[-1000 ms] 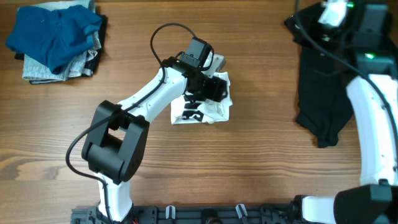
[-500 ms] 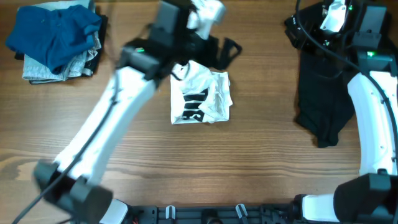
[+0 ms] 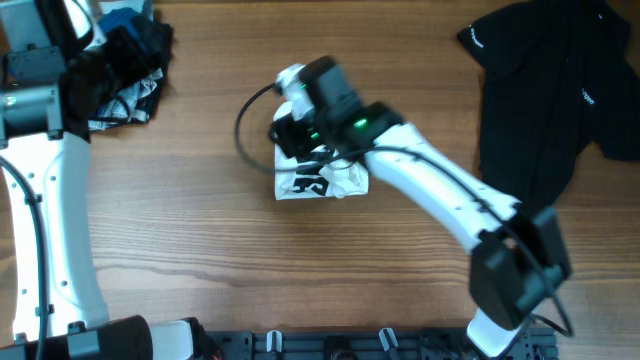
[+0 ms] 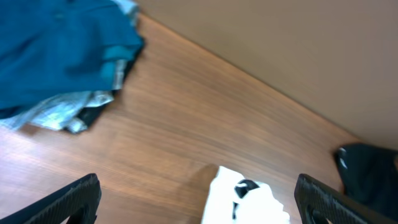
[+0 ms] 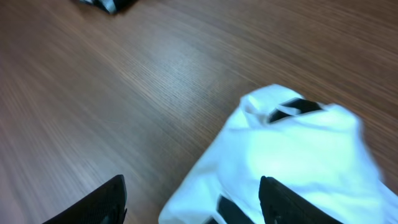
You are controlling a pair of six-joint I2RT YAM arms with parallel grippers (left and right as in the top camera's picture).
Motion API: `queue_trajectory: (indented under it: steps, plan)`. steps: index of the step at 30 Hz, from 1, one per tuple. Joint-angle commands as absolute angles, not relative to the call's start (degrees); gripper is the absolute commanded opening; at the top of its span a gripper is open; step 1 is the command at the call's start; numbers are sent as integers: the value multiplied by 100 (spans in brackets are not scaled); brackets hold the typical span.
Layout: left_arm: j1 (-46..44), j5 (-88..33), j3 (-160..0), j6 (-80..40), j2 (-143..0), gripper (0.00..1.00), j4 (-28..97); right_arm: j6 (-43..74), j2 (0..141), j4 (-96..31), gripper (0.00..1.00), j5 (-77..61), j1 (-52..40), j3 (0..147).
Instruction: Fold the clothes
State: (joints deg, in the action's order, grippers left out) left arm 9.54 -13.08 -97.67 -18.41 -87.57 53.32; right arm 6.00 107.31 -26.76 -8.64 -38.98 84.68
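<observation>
The roughly folded white T-shirt [image 3: 322,180] sits mid-desk [image 3: 200,240], and the black garment [image 3: 540,100] lies spread at two o'clock. The right pincer [image 5: 196,199] hovers released over the shirt, and the left pincer [image 4: 199,199] is released at ten o'clock. A low brush could snag the shirt and undo the fold.

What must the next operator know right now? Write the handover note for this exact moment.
Grippers: left gripper open and empty, by the pile of clothes at the far left; right gripper open and empty, just over the white T-shirt.
Things: white T-shirt folded small, mid table; black shirt spread flat, far right.
Done: white T-shirt folded.
Left: fold the black shirt.
</observation>
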Motion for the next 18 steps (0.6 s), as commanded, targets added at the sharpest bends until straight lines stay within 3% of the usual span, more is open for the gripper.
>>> queue_trajectory:
  steps: [1, 7, 10, 14, 18]
  plan:
    - [1197, -1184, -9776, -1841, -8831, 100, 5459, 534, 11266, -2504, 68, 779, -4233, 8431]
    - [1216, -1035, -9773, -1828, -8831, 100, 5498, 617, 11587, -2226, 63, 1831, -4278, 8431]
    - [1216, -1035, -9771, -1828, -8831, 100, 5518, 639, 11616, -2185, 46, 2132, -4278, 8431]
    - [1216, -1035, -9771, -1826, -8831, 100, 5623, 792, 11616, -2217, 7, 2462, -4248, 8431]
    - [1216, -1035, -9771, -1826, -8833, 100, 5651, 1107, 11581, -2416, 4, 2641, -4121, 8433]
